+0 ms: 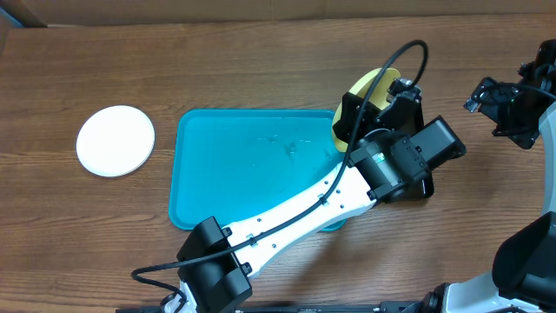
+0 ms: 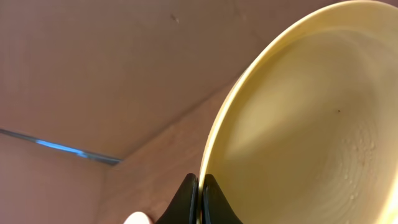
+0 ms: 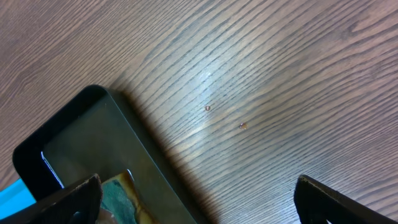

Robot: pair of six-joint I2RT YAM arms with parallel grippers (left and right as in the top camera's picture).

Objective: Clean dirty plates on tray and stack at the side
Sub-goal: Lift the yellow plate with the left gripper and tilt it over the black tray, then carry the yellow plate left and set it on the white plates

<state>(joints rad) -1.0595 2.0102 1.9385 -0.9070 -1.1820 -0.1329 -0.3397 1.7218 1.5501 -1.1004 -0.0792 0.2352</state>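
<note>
Pinching the pale yellow plate (image 2: 311, 112) by its rim with the left pincer (image 2: 199, 200), fingers shut tight, tipped up over the turquoise tray's (image 1: 226, 174) far right corner, right of the bench's (image 1: 261, 61) middle. Holding the right pincer (image 3: 199, 196) wide open, empty, near a black tray (image 3: 81, 143). Spotting one white plate (image 1: 115, 140) flat by the left edge.

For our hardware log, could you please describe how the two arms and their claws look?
The left arm has a long white link between bulky black joint housings, with a black cable looping alongside. The right arm is likewise white and black. The left claw and right claw have black fingers.
</note>
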